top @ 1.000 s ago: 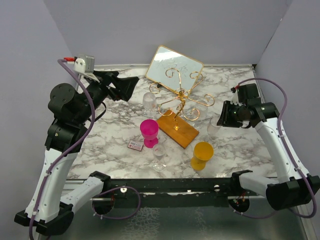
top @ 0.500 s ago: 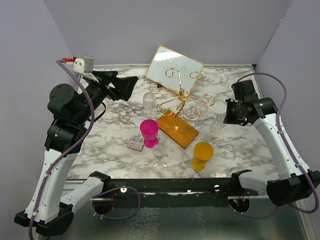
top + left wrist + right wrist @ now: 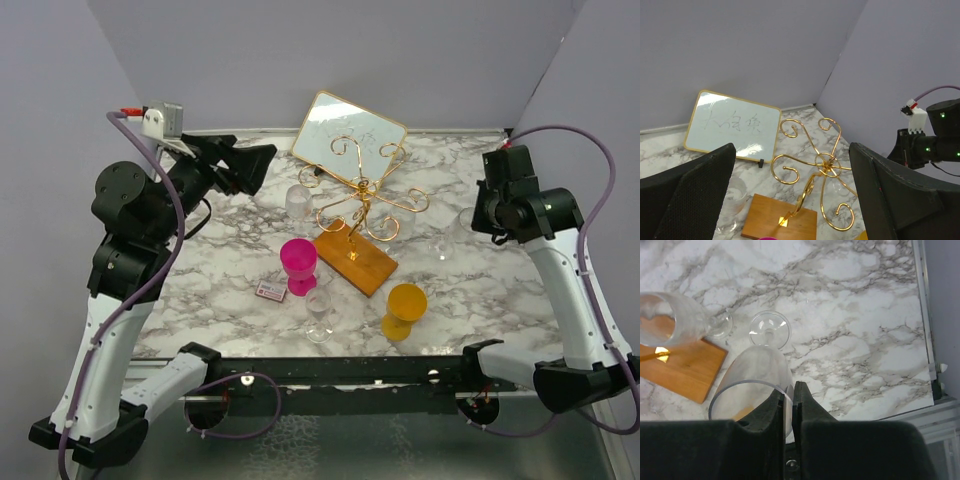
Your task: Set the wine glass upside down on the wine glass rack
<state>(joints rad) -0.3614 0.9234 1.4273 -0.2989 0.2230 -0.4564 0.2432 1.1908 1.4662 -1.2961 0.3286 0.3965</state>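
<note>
A clear wine glass (image 3: 756,371) hangs tilted from my right gripper (image 3: 788,388), which is shut on its rim, one finger inside the bowl and one outside. Its foot (image 3: 770,330) points away from me, above the marble. From above, the glass (image 3: 447,240) sits just left of the right gripper (image 3: 480,216). The gold wire wine glass rack (image 3: 362,195) stands on its wooden base (image 3: 356,258) at table centre, left of the held glass. My left gripper (image 3: 792,200) is open, high above the rack (image 3: 826,162), nothing between its fingers.
A gold-framed whiteboard (image 3: 348,135) leans behind the rack. Clear glasses stand at the rack's left (image 3: 299,203) and right (image 3: 385,228), and a small one (image 3: 319,312) near the front. A pink cup (image 3: 298,262), a yellow cup (image 3: 405,308) and a small card (image 3: 270,291) are nearby.
My right gripper has closed on the glass rim, then risen and swung right with the glass. The left arm has shifted slightly upward.
</note>
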